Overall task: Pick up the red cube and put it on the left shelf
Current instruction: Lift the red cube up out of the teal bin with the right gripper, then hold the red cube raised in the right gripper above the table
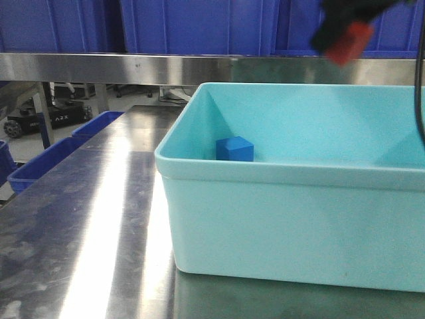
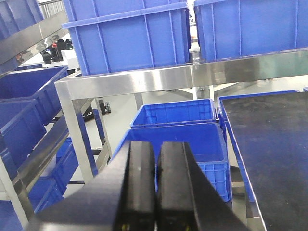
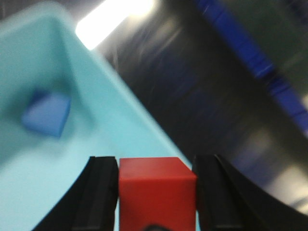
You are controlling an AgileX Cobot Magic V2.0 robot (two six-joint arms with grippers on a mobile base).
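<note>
My right gripper (image 3: 156, 166) is shut on the red cube (image 3: 157, 192), which sits between both black fingers. In the front view the red cube (image 1: 348, 42) hangs high at the top right, above the back right of the light-blue tub (image 1: 292, 226). The wrist view is blurred and looks down on the tub's rim (image 3: 120, 103). My left gripper (image 2: 156, 149) is shut and empty, off to the left of the steel table, facing a steel rack (image 2: 159, 79) that carries blue bins; another rack stands at the left.
A blue cube (image 1: 234, 149) lies inside the tub at its back left, also in the right wrist view (image 3: 46, 114). The tub stands on the steel table (image 1: 86, 226). Blue crates (image 2: 185, 132) sit below the rack, and more (image 1: 40, 163) beside the table's left edge.
</note>
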